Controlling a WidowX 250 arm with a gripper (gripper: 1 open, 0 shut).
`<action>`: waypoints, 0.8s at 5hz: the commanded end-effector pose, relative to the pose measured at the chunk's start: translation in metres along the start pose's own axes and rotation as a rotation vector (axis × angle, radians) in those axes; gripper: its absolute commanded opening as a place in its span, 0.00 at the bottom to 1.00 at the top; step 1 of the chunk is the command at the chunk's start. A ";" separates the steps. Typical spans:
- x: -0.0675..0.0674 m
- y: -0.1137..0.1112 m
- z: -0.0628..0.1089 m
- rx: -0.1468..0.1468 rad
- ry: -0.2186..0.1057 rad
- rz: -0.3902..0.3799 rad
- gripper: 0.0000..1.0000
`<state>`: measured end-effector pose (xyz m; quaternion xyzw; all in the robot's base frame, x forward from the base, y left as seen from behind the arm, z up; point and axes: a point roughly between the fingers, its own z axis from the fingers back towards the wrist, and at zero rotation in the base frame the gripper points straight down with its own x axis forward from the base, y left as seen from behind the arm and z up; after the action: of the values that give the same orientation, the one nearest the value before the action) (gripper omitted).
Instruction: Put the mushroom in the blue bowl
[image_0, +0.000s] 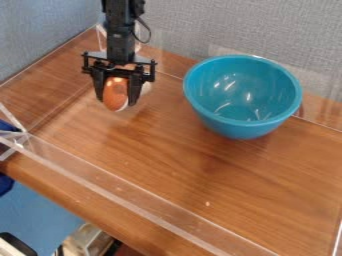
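- Wooden table (201, 160): bare between load and goal
- Glossy turquoise-blue bowl (242, 94), right: carry across above its rim, then lower over its centre
- Black gripper (119, 92), far left: jaws part-open, clamping the load
- Small reddish-brown toy mushroom (118, 91): held clear of the wood; release only over the bowl

We are looking down at a wooden tabletop (201, 150) with a warm reddish-brown grain, and soft, even light is catching its surface in pale streaks. A low clear acrylic barrier (120, 185) is running along the near edge and up the left side, its edges showing as bright lines, and more clear panels are standing along the far edge. Behind the table a grey-blue textured wall (241, 30) is filling the upper part of the view, while at the bottom left we are seeing a bright blue surface and some pale objects beyond the table edge.
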<state>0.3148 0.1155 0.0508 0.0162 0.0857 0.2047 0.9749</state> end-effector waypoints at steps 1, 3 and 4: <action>0.006 -0.002 0.003 -0.004 -0.038 0.017 0.00; 0.004 -0.009 0.007 -0.015 -0.042 0.046 0.00; 0.000 -0.008 0.016 -0.019 -0.042 0.074 0.00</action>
<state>0.3144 0.1044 0.0372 0.0108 0.1049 0.2358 0.9661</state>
